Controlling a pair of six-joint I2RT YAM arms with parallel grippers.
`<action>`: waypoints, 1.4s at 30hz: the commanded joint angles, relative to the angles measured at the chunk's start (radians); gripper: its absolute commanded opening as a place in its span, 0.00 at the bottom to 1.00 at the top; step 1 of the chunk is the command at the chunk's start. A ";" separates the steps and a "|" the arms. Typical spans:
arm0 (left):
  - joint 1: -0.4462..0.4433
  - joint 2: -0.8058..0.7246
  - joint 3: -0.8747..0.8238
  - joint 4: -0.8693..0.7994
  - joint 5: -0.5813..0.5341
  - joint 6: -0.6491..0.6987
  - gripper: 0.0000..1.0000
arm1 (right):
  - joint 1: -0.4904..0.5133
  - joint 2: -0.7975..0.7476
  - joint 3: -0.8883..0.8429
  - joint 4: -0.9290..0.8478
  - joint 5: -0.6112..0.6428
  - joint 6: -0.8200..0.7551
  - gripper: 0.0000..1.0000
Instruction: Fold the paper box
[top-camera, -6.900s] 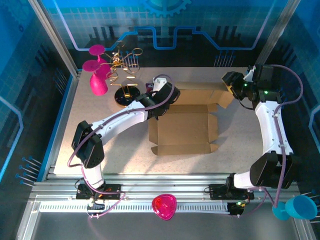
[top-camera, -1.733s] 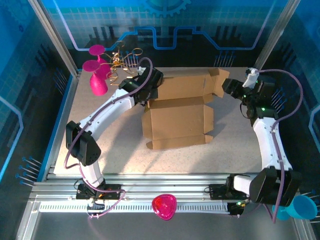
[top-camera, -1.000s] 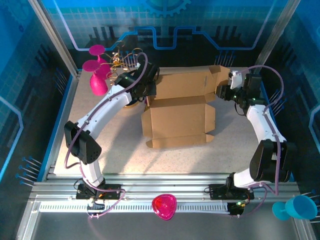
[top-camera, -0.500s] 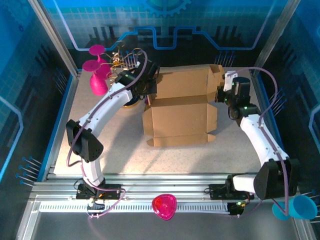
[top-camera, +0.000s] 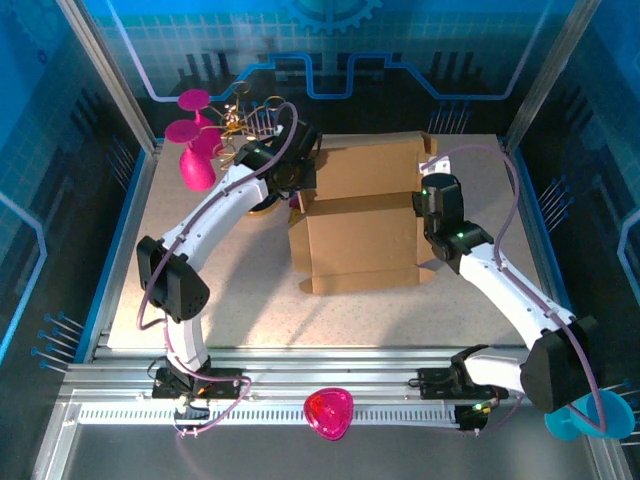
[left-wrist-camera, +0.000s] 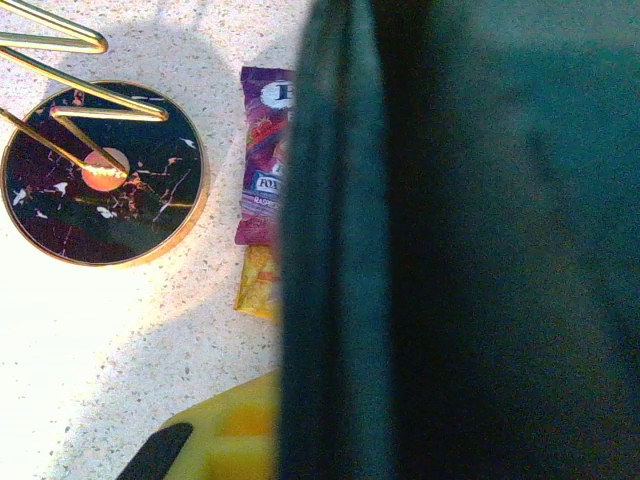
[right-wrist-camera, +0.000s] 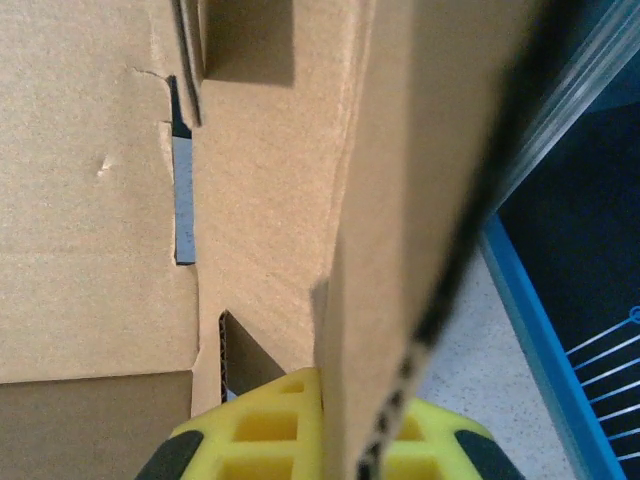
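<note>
The paper box (top-camera: 360, 240) is a brown cardboard mailer lying mid-table with its back panel (top-camera: 365, 165) raised. My left gripper (top-camera: 298, 172) is at the box's back left corner. In the left wrist view a dark cardboard edge (left-wrist-camera: 340, 250) runs right beside one yellow finger (left-wrist-camera: 232, 438), and the gripper is shut on it. My right gripper (top-camera: 430, 200) is at the box's right side. In the right wrist view a brown flap (right-wrist-camera: 420, 200) stands edge-on between the yellow pads of the right gripper (right-wrist-camera: 335, 425), which is shut on it.
A black marble disc (left-wrist-camera: 100, 190) with a gold wire stand (top-camera: 250, 118) sits to the left of the left gripper. A purple-and-yellow snack packet (left-wrist-camera: 262, 180) lies beside it, and pink vases (top-camera: 195, 160) stand at back left. A pink bowl (top-camera: 328, 412) and teal cup (top-camera: 600, 415) are on the front rail.
My right arm has moved only slightly at the box's right side, closing its gripper on the upright side flap. The left gripper has barely moved.
</note>
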 joint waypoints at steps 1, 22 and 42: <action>0.001 -0.018 0.002 -0.020 0.014 0.009 0.00 | -0.015 -0.028 0.075 -0.003 -0.070 -0.009 0.24; 0.156 -0.103 -0.100 0.100 0.301 0.187 0.00 | -0.628 0.024 0.288 0.243 -1.558 0.653 0.65; 0.213 -0.081 -0.105 0.134 0.443 0.208 0.00 | -0.691 0.357 0.074 1.138 -1.906 1.273 0.40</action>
